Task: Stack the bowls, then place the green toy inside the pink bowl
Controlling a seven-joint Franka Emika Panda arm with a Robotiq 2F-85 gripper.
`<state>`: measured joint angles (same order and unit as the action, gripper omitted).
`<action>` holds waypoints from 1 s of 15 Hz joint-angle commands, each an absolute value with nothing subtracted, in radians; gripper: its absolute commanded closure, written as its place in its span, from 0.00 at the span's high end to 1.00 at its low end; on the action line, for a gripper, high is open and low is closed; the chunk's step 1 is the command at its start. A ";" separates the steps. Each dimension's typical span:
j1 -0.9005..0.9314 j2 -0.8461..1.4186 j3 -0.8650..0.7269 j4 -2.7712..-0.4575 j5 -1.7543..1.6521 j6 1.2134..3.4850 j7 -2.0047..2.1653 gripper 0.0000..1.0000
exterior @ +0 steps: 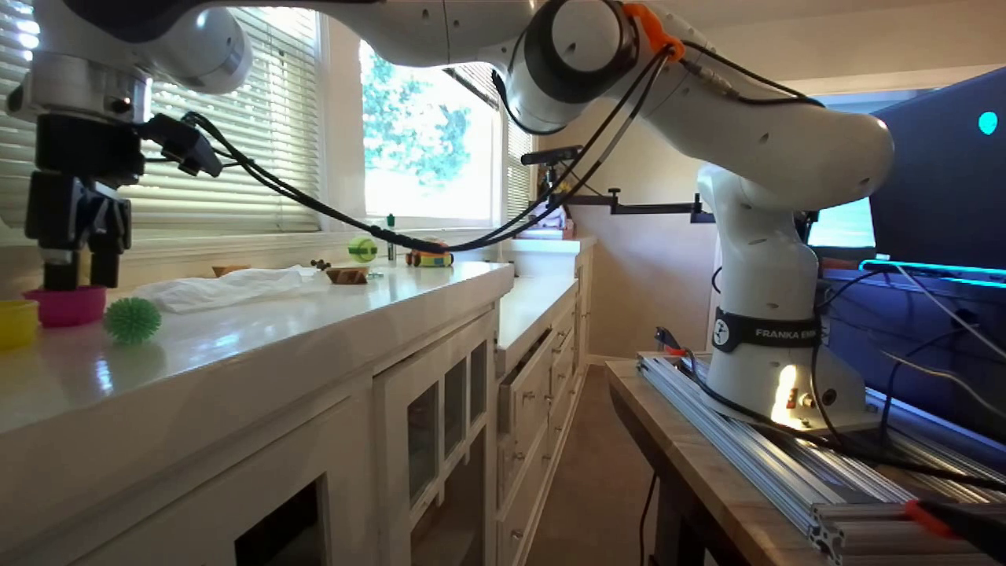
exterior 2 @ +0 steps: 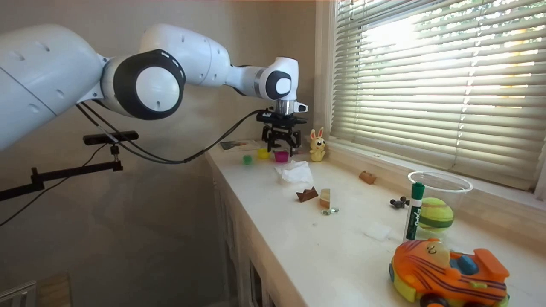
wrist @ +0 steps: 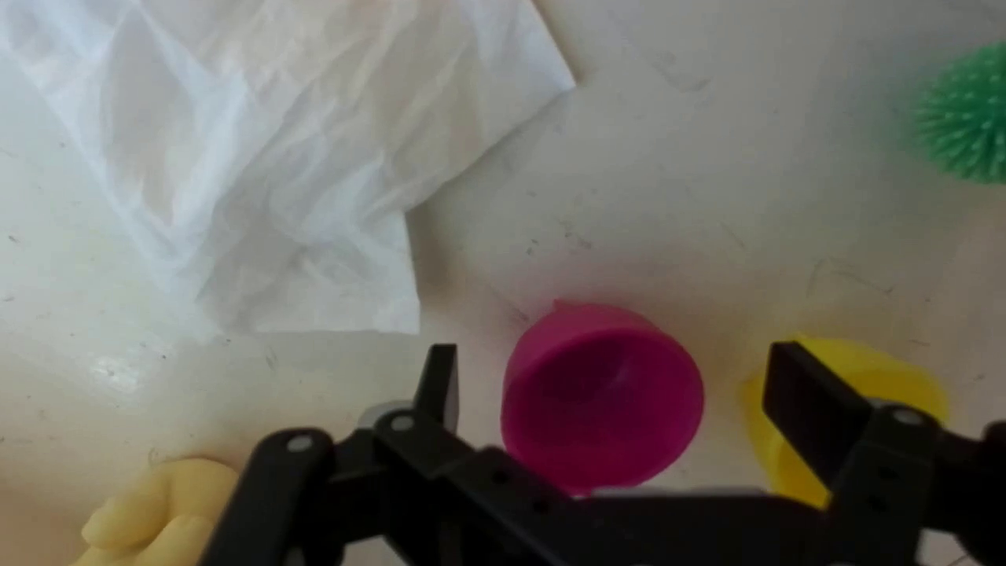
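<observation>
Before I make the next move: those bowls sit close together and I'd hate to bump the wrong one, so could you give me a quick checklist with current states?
Tool open: ok, its fingers stand apart.
Pink bowl between them in the wrist view: ok.
Pink bowl upright, nothing showing inside: ok.
Clearance to lower past the yellow bowl: cannot tell; one finger overlaps it in the wrist view, and depth is unclear.
Bowls stacked: not ok; they stand side by side with a gap between.
Green toy out of the way: ok, apart from both bowls in the wrist view.
</observation>
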<state>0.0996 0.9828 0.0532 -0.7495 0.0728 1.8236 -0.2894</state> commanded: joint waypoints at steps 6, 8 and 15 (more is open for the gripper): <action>0.115 1.030 0.032 -0.663 0.054 1.786 -0.280 0.53; 0.115 1.031 0.031 -0.658 0.054 1.785 -0.280 0.39; 0.128 1.015 0.029 -0.631 0.053 1.744 -0.287 0.36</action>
<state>0.1076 1.0041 0.0364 -0.7031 0.0728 1.8040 -0.2894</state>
